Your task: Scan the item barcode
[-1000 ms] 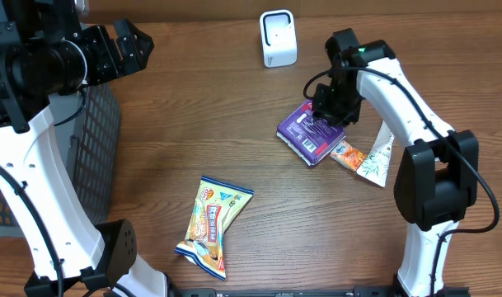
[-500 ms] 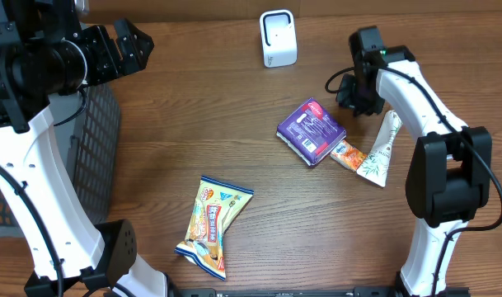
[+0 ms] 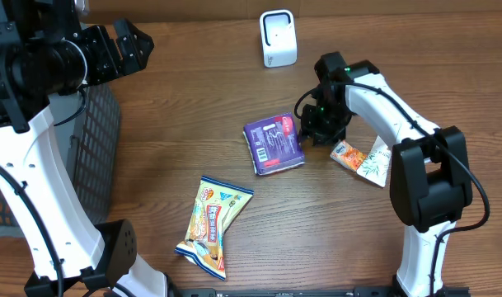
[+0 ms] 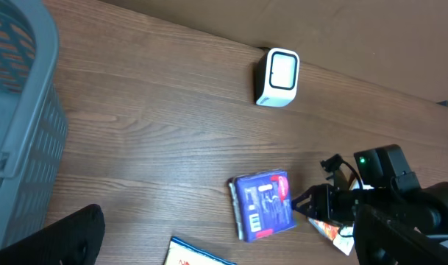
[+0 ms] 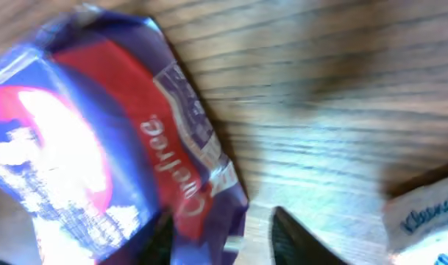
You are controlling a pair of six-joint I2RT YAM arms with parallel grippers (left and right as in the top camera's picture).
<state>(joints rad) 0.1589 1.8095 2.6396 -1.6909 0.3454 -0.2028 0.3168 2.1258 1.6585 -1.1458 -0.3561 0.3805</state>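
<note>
The item, a purple packet [image 3: 274, 144] with a red end, lies flat at mid-table; it also shows in the left wrist view [image 4: 264, 205]. My right gripper [image 3: 316, 122] is low at the packet's right edge. In the blurred right wrist view the packet's red corner [image 5: 187, 184] sits between the fingers of this gripper [image 5: 224, 230], with a strip of bare wood beside the right finger [image 5: 297, 235]; the jaws stand apart. A white scanner [image 3: 278, 38] stands at the back [image 4: 277, 77]. My left gripper [image 3: 133, 45] hangs high at the far left, wide open and holding nothing [image 4: 227, 224].
A yellow snack packet [image 3: 213, 224] lies toward the front. An orange sachet [image 3: 348, 154] and a white tissue pack [image 3: 379, 157] lie right of the purple packet. A grey basket [image 3: 98, 148] stands along the left edge [image 4: 18, 110].
The purple packet has slid left and turned, leaving the sachets. My right gripper swung away toward the back right, then came back down to the packet's right edge. The left arm has not moved.
</note>
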